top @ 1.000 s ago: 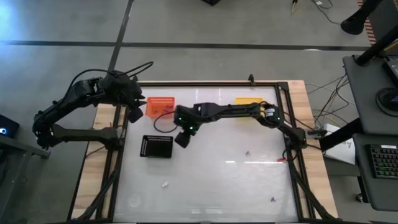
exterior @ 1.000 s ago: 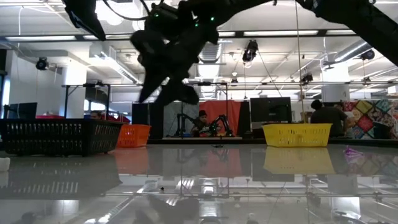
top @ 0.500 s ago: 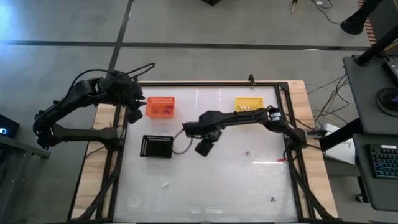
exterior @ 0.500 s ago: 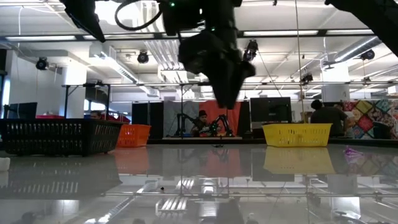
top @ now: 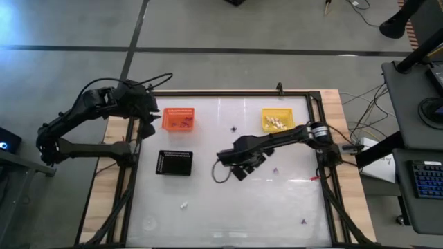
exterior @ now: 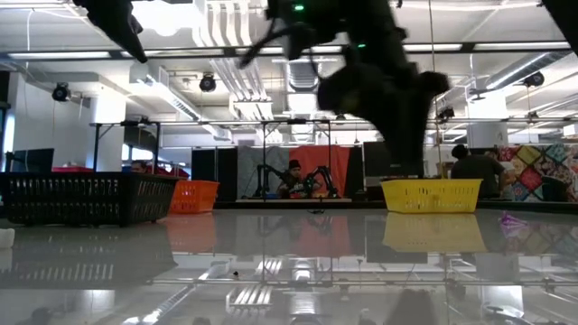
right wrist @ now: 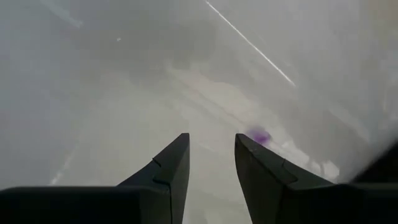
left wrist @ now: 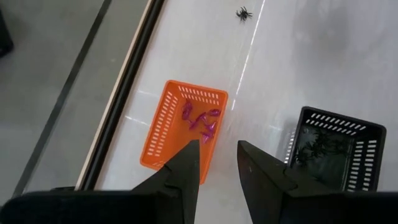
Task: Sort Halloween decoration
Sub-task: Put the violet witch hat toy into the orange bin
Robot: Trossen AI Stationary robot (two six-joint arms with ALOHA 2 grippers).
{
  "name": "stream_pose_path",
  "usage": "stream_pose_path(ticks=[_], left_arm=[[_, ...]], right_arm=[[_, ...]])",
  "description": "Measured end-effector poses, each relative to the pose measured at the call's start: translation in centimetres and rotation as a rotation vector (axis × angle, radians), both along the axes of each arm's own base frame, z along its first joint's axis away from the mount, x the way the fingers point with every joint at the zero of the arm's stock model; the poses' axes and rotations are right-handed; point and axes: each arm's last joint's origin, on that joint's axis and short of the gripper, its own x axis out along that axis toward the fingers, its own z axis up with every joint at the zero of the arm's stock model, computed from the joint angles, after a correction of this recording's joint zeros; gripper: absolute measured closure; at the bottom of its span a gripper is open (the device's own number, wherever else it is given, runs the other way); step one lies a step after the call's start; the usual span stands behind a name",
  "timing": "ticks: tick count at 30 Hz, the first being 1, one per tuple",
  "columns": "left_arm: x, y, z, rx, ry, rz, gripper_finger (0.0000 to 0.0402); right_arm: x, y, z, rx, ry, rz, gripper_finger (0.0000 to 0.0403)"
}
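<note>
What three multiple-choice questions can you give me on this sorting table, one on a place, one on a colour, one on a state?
1. The loose spider lies:
A in a basket
B on the table, between the orange basket and the yellow basket
C on the floor

2. The trinkets in the orange basket are:
A purple
B cream
C green

3. The right gripper is:
A shut on a spider
B open and empty
C shut on a basket rim

Answers:
1 B: the high view shows it on bare table between the two.
2 A: the left wrist view shows purple pieces.
3 B: its wrist view shows a clear gap.
</note>
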Motion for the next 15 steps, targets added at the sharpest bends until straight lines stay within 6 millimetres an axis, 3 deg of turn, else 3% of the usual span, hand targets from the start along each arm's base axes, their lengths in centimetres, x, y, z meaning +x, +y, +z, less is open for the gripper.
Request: stream_pose_path(ticks=[7,15], left_arm=[[-0.1,0.0,-0.4,-0.007,0.007,-0.003,0.0311],[0.0,0.0,-1.0,-0.018,0.027,-0.004,0.0311]], right_arm=[[-5.7,0.3,1.4,-0.026,-0.04,-0.121,0.0284],[-11.5,-0.3,1.9,0.015,-0.228,-0.08,0.0284]])
